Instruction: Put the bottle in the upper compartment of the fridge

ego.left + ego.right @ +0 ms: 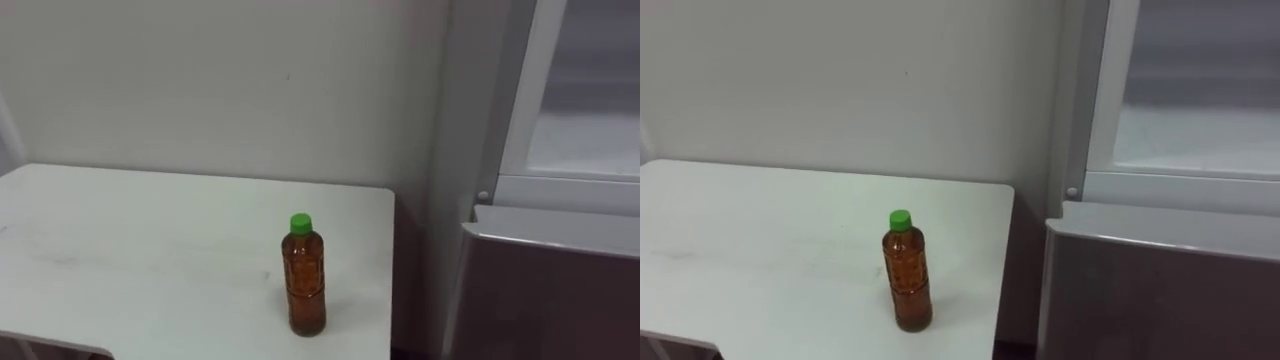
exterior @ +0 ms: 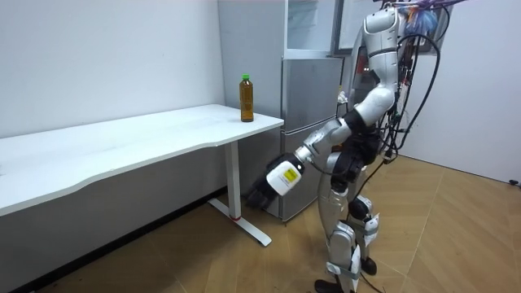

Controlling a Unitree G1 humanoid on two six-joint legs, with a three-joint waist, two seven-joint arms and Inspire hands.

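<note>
A bottle (image 1: 306, 275) of brown liquid with a green cap stands upright on the white table (image 1: 150, 260), near its right end and front edge. It also shows in the room view, where the bottle (image 2: 246, 98) is at the table end beside the fridge (image 2: 313, 130). The fridge's upper compartment (image 1: 585, 130) stands open, pale inside, and the grey lower door (image 1: 550, 290) is closed. I stand in front of the fridge. My left hand (image 2: 262, 193) hangs low, below table height and apart from the bottle.
A plain wall runs behind the table. A narrow gap separates the table's right edge from the fridge side (image 1: 455, 200). The table leg (image 2: 236, 191) stands close to my left hand. Wooden floor (image 2: 456, 236) lies open behind me.
</note>
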